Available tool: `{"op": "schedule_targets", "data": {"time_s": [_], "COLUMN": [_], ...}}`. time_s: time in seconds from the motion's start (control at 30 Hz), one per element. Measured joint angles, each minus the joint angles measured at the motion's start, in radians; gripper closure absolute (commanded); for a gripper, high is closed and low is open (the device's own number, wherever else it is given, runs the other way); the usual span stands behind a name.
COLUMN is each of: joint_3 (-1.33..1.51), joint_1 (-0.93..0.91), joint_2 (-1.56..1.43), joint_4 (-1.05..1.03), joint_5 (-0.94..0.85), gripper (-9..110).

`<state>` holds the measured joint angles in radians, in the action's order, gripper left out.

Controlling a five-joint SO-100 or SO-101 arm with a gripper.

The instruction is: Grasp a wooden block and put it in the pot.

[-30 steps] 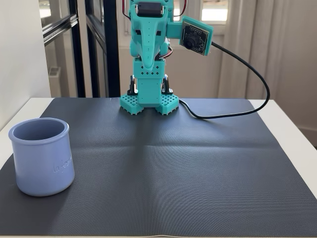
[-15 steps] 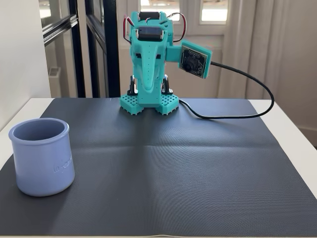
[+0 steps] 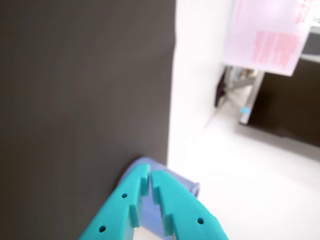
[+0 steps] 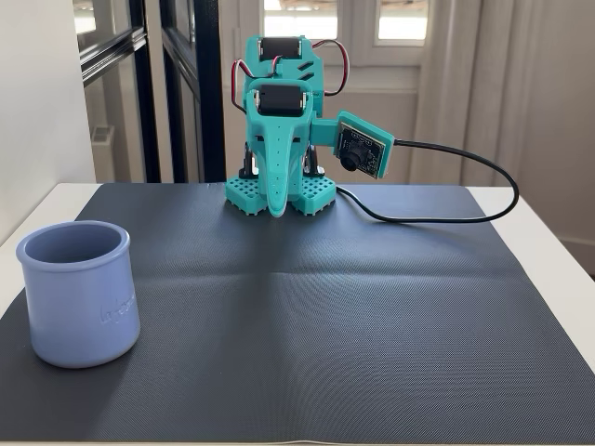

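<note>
Claw: teal two-finger claw (image 4: 276, 210), tips drawn together with only a thin slit between them in the wrist view (image 3: 150, 181); it has hold of nothing and points forward and slightly down over the far middle of the mat, close to the arm's base.
Pot: periwinkle-blue cup (image 4: 78, 292) with a thick rounded rim, upright at the near left of the mat in the fixed view, well apart from the claw; the wrist view shows a good part of it (image 3: 187, 186) behind the fingertips.
Wooden block: not visible in either view; I cannot tell where it lies, and the pot's floor is not visible from this angle.
Mat: dark ribbed mat (image 4: 353, 316) covering most of the white desk (image 4: 548, 237), bare apart from the pot and the arm.
Cable: black lead (image 4: 483, 177) looping from the wrist camera down to the mat on the right.
Handling, as a judgement: a small wooden bar should be light, rigid and not fragile, with flat faces that give the fingers fair purchase; gripping across the two long faces near the middle would keep it from pivoting.
Next move: the block must be found and the claw spread before any grasp.
</note>
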<state>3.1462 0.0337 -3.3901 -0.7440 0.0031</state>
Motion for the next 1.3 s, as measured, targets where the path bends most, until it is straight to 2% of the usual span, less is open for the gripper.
{"op": "schedule_targets", "data": {"time_s": [0.3,1.3], "joint_3": [0.000,0.000], "joint_1": [-0.017,-0.020], "joint_2": [0.000,0.000], "joint_4": [-0.133,-0.138], "joint_5": [0.000,0.000], "gripper": [101,101]}}
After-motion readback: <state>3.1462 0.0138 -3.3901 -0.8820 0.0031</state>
